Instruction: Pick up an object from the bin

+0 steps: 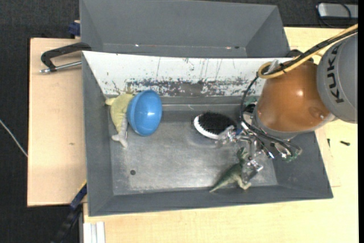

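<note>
bin (170,171), read left to right.
- far left, by the wall: pale yellow-green toy figure (119,115), touching the blue plastic egg (145,112) on its right.
- middle, well apart from both: oval brush (211,124), white rim, black bristles up.
- right front: small green toy dinosaur (228,178) lying on the floor near the front wall, tail pointing left.
- gripper (249,167) is low at the dinosaur's right end. touching or just above it: cannot tell. spread or pressed together: cannot tell either.

judgement: dinosaur looks light, stiff moulded plastic with a smooth skin and thin limbs. pinched by tail or leg it would likely twist out. best hold is across mid-torso, the thickest part.
</note>
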